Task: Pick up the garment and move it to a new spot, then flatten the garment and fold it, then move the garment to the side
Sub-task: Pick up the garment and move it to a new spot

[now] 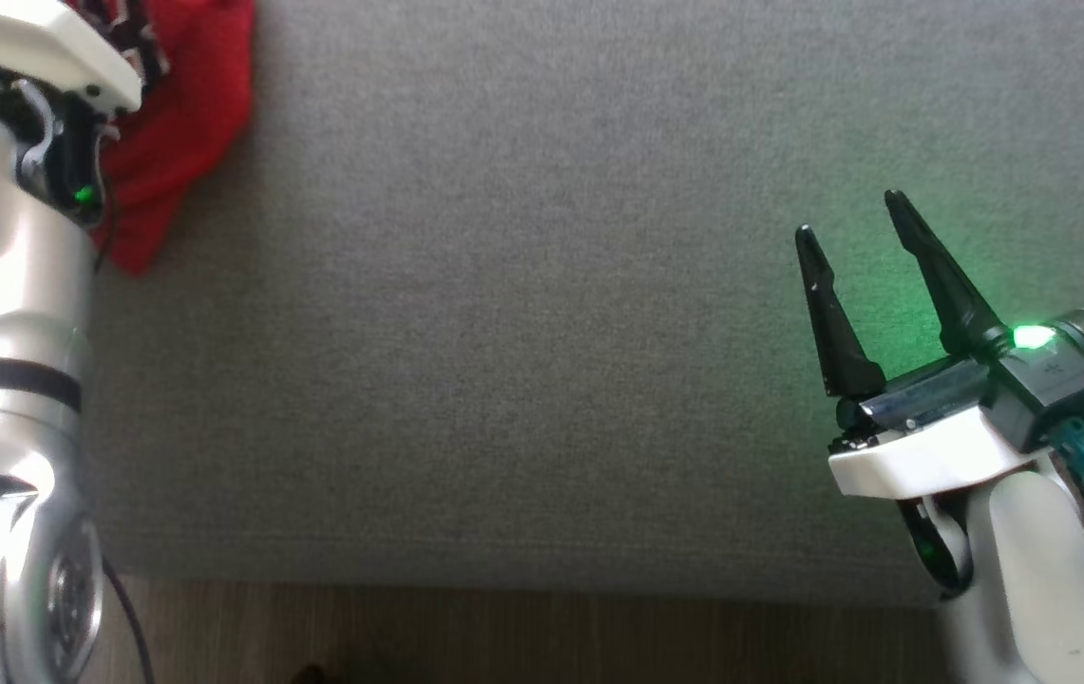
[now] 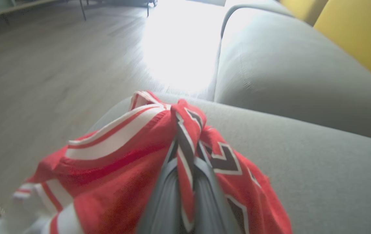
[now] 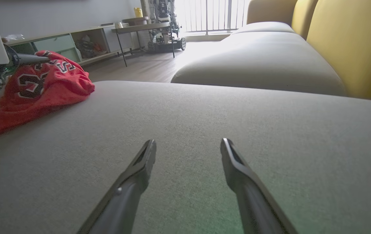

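Dark fingers of the left gripper (image 2: 187,156) are pressed together on a raised fold of the red garment (image 2: 117,169). The garment lies bunched at the left end of the grey sofa seat (image 1: 522,342). In the head view its visible part runs lengthwise toward the seat's front edge and narrows to a tip well short of it. The right gripper (image 1: 848,217) is well apart on the right, above the seat, its jaws spread and holding nothing.

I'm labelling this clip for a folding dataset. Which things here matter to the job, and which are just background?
Job in hand:
- red garment
- left gripper, shut on a fold of it
- right gripper, open above the seat
- grey sofa seat

Lying about:
- yellow back cushions
- shelf unit
- side table
- wooden floor
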Motion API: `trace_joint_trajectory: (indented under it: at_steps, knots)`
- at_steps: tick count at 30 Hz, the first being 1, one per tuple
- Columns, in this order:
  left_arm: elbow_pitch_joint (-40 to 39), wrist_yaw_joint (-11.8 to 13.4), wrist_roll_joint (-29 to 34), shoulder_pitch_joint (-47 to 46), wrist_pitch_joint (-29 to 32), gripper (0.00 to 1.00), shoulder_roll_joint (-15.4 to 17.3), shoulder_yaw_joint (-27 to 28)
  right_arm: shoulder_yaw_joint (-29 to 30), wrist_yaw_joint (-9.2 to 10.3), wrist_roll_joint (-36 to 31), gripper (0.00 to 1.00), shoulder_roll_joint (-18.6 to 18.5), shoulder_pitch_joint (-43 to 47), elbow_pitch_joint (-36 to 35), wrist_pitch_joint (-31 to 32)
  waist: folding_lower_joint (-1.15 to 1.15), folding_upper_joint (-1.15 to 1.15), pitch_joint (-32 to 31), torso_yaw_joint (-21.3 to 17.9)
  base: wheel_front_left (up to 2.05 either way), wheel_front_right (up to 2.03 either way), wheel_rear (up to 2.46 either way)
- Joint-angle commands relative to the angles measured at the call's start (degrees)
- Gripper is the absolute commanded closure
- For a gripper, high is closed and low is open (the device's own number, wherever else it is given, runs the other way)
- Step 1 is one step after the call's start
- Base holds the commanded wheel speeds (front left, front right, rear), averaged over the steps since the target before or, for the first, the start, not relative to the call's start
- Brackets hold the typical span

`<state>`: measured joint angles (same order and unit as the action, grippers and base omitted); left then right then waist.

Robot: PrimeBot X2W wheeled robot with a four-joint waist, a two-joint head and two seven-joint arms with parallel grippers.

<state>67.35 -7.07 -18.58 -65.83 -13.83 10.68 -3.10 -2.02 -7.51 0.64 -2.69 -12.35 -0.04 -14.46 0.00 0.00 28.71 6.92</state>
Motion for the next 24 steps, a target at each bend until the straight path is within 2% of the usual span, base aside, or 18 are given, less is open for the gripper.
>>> trace_joint_trajectory:
  at_steps: [1, 6, 11, 18, 24]
  knots:
    - [-3.7, -0.2, 0.7, 0.1, -0.9, 1.0, 2.7, 0.4, -1.4, 0.02, 0.5, 0.0, -0.2, 0.4, -1.6, -0.5, 0.0, 0.0, -2.4, 0.4, 0.0, 0.0, 0.0]
    - [-14.8, -0.1, 0.7, 3.8, -1.1, 1.0, 0.7, 1.9, -1.0, 0.02, 2.1, 0.0, -0.2, 1.9, -1.1, -0.5, 0.0, 0.0, -8.2, 0.6, 0.0, 0.0, 0.0]
    - [-21.7, -0.2, 0.7, 7.5, -1.2, 1.0, -2.1, 1.2, -1.2, 0.02, 4.3, 0.0, -0.2, 3.5, -0.8, -0.5, 0.0, 0.0, -14.3, -0.4, 0.0, 0.0, 0.0]
    - [-28.3, -0.3, -0.6, 11.7, -0.7, 1.0, -4.3, -1.2, -1.0, 0.02, 7.4, 0.0, -0.2, 5.3, -1.5, -0.5, 0.0, 0.0, -20.7, -3.1, 0.0, 0.0, 0.0]
    - [-37.6, -0.2, -3.6, 17.2, 3.5, 1.0, -6.4, -3.3, -1.5, 0.02, 8.8, 0.0, -0.2, 7.1, -3.3, -0.5, 0.0, 0.0, -25.0, -6.1, 0.0, 0.0, 0.0]
